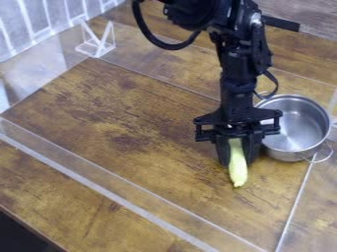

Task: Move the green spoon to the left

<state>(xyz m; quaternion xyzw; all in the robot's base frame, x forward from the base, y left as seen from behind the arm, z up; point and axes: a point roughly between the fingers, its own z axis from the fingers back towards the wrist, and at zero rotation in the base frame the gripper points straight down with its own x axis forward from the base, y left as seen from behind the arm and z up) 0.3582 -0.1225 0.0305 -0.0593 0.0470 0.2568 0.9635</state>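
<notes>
Camera view shows my black gripper [235, 138] pointing straight down at the right side of the wooden tabletop [118, 108], its jaws drawn narrow onto the upper end of the green spoon [237, 165] — a small spoon with a thick yellow-green plastic handle; the handle runs out from under the fingers toward the front edge, lying flat on the wood as far as I can judge. I cannot make out the spoon's bowl; it is hidden beneath the fingers. Just beside it, near the right edge, stands the round steel pot [295, 126], apart from the spoon.

I judge the grasp made and the lift not yet begun; to do this well I would raise the spoon only clear of the wood, check it does not swing or slip in a pinch so near one end, then carry it across toward the left edge, away from the pot and short of the clear acrylic wall [79, 182].

Count — one spoon; one pot; one gripper; one small clear stand [95, 39] at the far left corner.
</notes>
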